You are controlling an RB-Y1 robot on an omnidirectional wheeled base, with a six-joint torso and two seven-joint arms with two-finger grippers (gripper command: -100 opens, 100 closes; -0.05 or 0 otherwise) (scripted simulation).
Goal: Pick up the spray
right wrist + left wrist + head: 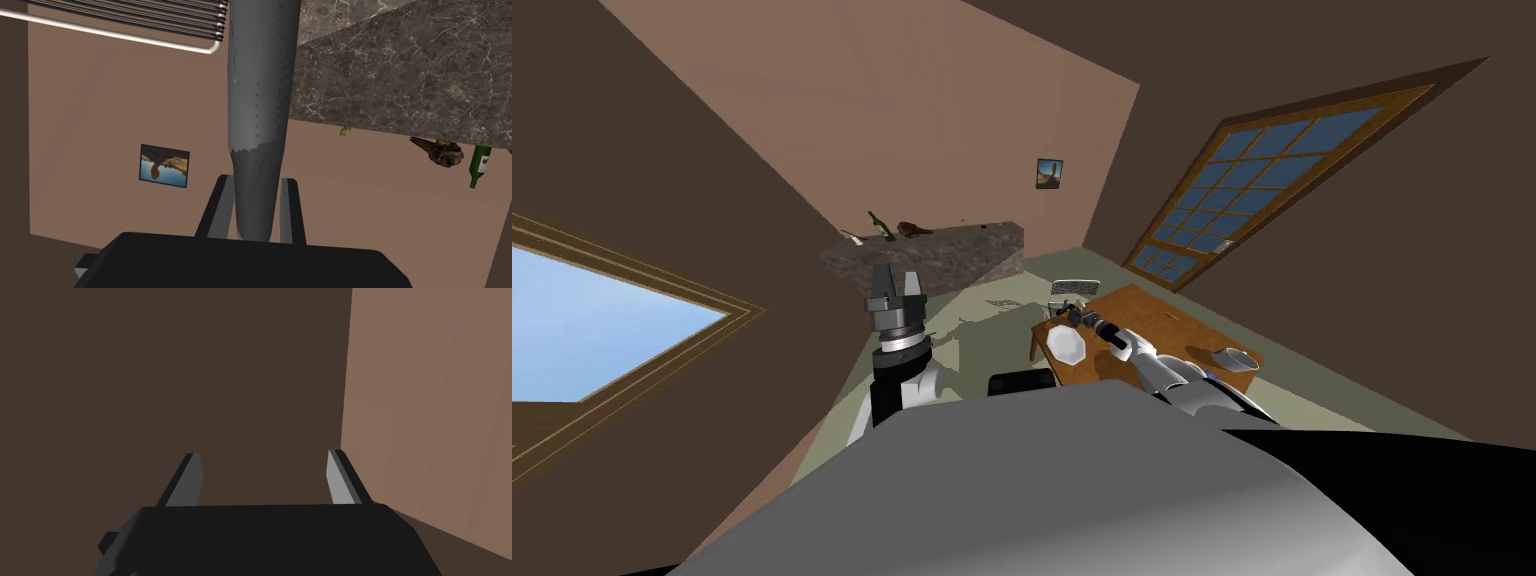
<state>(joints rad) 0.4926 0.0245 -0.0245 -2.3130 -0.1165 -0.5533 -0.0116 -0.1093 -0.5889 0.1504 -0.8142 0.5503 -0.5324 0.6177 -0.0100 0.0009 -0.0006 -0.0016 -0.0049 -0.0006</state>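
My right gripper (pixel 257 179) is squeezing the tall grey spray bottle (pixel 260 90). Its two thin fingers are pressing on the bottle's sides near its narrow end. In the head view my right arm is reaching out over the near corner of the brown wooden table (pixel 1167 325). So the spray bottle is sitting in that gripper, over that corner. I cannot tell if the bottle is touching the table.

My left gripper (pixel 265 454) is pointing up on my left side. Its fingers are standing wide apart and are holding nothing.

A flat white eight-sided plate (pixel 1065 345) is lying on the table just beside the right gripper. A small white bowl (pixel 1234 357) is sitting near the table's other end, well apart from the plate. A wire rack of thin dark bars with a pale frame (pixel 1075 288) is standing just past the gripper.

Farther off, a dark speckled stone counter (pixel 942 258) is standing by the tan wall. A green glass bottle (pixel 882 228) and a brown lumpy thing (pixel 915 229) are resting on it. A small framed picture (pixel 1049 173) is hanging on the wall beyond.
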